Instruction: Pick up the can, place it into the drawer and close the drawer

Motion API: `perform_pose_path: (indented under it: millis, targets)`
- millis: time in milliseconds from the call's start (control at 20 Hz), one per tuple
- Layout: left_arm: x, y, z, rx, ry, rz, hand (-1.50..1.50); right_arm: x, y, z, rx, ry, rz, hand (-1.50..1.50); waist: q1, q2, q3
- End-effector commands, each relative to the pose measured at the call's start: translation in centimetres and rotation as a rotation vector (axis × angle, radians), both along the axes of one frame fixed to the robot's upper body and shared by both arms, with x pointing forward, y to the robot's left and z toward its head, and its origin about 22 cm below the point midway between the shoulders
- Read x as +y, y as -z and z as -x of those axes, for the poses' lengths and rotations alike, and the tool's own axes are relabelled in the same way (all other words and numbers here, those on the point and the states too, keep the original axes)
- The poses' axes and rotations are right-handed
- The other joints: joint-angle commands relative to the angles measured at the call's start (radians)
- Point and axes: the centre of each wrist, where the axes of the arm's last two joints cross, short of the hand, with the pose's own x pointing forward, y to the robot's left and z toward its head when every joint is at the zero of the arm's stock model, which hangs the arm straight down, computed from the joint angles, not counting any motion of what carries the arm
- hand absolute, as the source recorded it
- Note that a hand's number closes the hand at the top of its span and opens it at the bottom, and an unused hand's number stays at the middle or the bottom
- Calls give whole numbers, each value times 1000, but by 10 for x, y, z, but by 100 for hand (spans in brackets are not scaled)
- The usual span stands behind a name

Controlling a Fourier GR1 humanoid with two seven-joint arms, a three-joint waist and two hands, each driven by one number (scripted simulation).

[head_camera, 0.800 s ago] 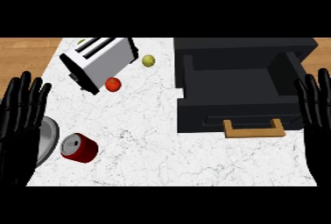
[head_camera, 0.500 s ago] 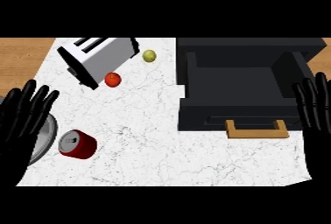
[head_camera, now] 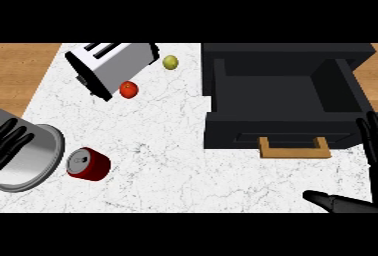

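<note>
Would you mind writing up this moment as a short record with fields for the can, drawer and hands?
can: red can standing on the white counter, beside a grey pot
drawer: black drawer open, wooden handle facing the robot
left hand: left hand open, over the pot, not touching the can
right hand: right hand open at the right edge
other: toaster, red fruit, green fruit

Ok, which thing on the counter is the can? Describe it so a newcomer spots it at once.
Start at the white marble counter and go to its lower left, where a large grey metal pot sits at the edge. The can stands right beside that pot, on its right. It is the only dark red cylinder with a silver top; the tomato is smaller and round.
</note>
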Motion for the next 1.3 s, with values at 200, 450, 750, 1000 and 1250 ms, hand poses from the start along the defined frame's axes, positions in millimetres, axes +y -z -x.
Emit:
perform_pose_path:
  millis: [200, 450, 750, 1000, 1250]
  targets:
    - [72, -15, 21, 36, 21, -12, -150, -37, 0, 22, 26, 25, 6, -150, 0, 0, 0]
    - [69, -28, 39, 74, 27, 9, -150, -53, 22, 54, 20, 28, -3, -150, -2, -1, 1]
    - [82, -33, 13, 169, -27, 110, -150, -53, 23, 36, 20, 9, -16, -150, -5, 2, 1]
    - [78, -23, 4, 227, -7, 186, -150, -66, 15, 65, 56, -14, -8, -150, -13, 2, 1]
    - [78, -15, -9, 282, 0, 211, -150, -83, 5, 70, 2, 4, -18, -150, -15, 3, 0]
